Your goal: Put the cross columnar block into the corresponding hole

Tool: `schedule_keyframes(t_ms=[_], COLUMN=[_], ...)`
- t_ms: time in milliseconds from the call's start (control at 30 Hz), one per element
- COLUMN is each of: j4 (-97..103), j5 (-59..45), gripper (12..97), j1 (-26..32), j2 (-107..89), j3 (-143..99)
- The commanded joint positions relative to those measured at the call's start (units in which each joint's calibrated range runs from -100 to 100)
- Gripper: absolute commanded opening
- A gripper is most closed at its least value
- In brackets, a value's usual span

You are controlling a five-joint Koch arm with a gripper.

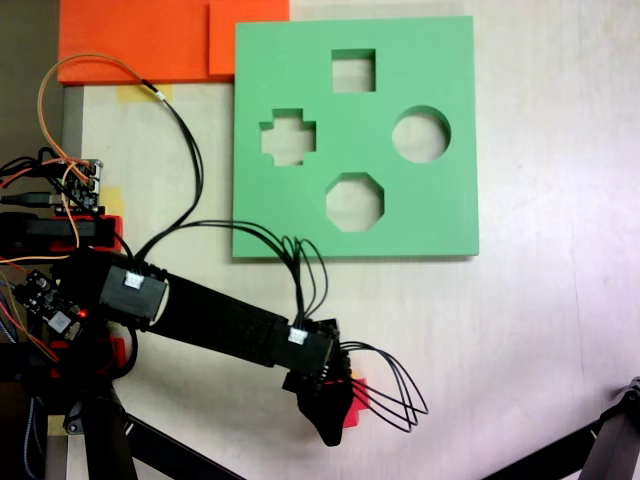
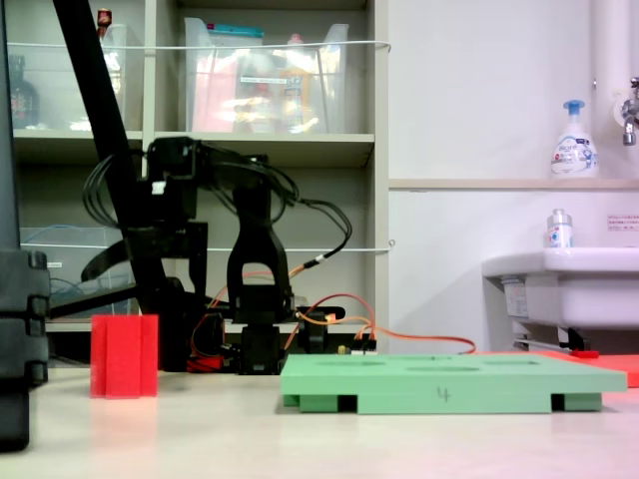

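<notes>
Gripper over red cross block
Gripper open; block stands on table, well apart from plus-shaped cutout.

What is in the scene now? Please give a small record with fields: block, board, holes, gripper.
block: red cross columnar block, upright on the table, apart from the board
board: green foam board, flat on the table
holes: plus-shaped hole, square, round, octagonal, all empty
gripper: gripper above the block in a fixed view; open
</notes>
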Motion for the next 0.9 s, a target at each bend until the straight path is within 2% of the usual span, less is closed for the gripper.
schedule_keyframes(t_ms=[0, 700, 733, 867], j4=[-4.31, 2.43, 2.63, 2.63], j5=[-0.39, -0.44, -0.44, -0.39], gripper=[88.5, 87.3, 86.2, 69.4], j1=[-0.59, -1.86, -1.81, -1.66], j2=[1.85, 16.23, 16.65, 17.77], j3=[5.06, 6.65, 6.65, 6.35])
